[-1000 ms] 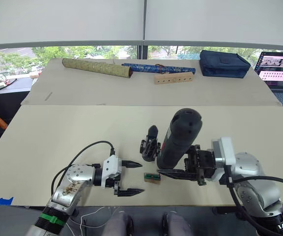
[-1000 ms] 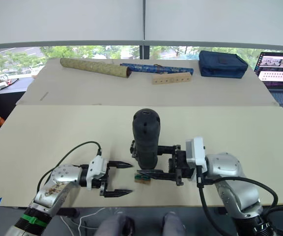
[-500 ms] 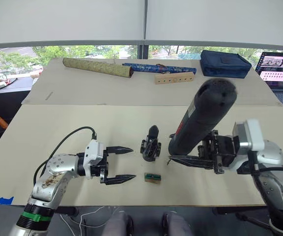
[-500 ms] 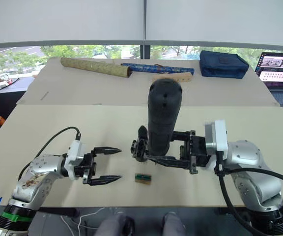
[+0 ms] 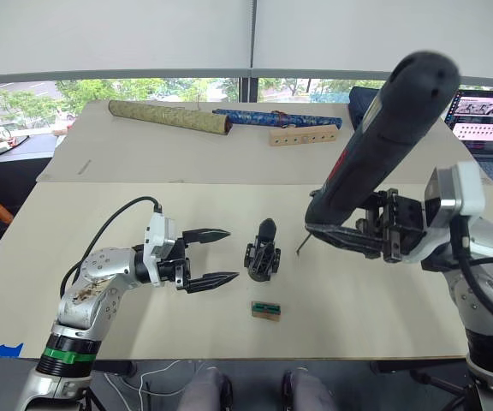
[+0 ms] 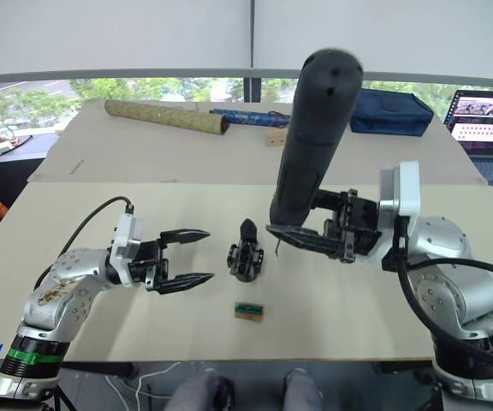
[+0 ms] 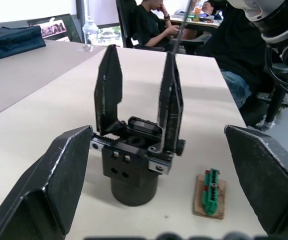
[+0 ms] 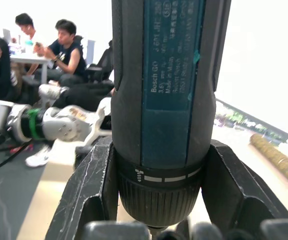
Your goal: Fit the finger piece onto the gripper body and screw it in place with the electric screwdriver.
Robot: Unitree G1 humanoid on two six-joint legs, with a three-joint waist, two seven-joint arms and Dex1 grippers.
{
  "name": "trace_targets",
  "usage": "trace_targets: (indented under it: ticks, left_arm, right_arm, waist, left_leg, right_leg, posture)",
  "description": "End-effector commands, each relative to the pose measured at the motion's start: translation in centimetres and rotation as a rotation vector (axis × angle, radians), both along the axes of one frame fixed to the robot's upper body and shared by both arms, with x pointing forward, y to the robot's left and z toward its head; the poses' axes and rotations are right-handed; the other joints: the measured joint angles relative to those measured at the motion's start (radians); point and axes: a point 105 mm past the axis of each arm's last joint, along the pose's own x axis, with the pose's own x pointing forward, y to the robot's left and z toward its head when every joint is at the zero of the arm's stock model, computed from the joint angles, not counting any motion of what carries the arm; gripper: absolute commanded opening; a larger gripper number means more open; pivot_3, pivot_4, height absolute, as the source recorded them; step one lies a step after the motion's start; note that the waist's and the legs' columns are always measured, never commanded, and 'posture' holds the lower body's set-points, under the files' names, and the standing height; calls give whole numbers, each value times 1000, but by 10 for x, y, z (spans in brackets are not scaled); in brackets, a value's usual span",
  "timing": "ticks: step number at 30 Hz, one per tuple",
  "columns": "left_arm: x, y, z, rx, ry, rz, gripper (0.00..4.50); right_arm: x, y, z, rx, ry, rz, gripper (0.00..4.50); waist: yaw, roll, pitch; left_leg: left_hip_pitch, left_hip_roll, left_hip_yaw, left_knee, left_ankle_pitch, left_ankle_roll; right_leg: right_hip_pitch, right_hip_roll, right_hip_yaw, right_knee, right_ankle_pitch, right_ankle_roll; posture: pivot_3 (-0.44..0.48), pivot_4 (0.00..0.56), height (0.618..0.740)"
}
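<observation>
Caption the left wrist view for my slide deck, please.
Open left pincer faces the gripper body, two fingers upright, beside a green-topped wooden block.

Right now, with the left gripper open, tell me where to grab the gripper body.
Grip the gripper body low, around its round base, probably coming in level from the robot's left where the left gripper faces it. Its upright fingers fill the top, so higher holds would block fitting.

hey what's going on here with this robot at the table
The right gripper is clamped on the electric screwdriver, holding it tilted above the table with its bit pointing down toward the gripper body. The gripper body stands on the table between the arms, with two fingers upright on it. The left gripper is open and empty beside it. A small wooden block with a green top lies nearby.
</observation>
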Motion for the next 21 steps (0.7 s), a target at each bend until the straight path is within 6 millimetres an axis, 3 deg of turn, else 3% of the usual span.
trace_targets:
  ticks: [1, 9, 21]
  left_arm:
    - [4, -1, 4, -1, -12, 1, 4500]
    - [11, 4, -3, 40, -23, 29, 4500]
    - [14, 0, -20, 90, -26, 25, 4500]
  right_arm:
    - [3, 1, 14, 48, -34, -6, 1901]
    - [14, 17, 14, 86, -8, 15, 1901]
    - [13, 44, 17, 96, 11, 94, 1901]
  waist:
    - [0, 0, 0]
    - [-1, 0, 0]
    - [-1, 0, 0]
  left_leg:
    - [0, 0, 0, 0, 0, 0]
    - [-1, 0, 0, 0, 0, 0]
    - [-2, 0, 0, 0, 0, 0]
  right_leg:
    - [0, 0, 0, 0, 0, 0]
    - [-1, 0, 0, 0, 0, 0]
    - [-1, 0, -1, 0, 0, 0]
  posture:
    - [0, 150, 740]
    - [0, 150, 740]
    - [0, 150, 740]
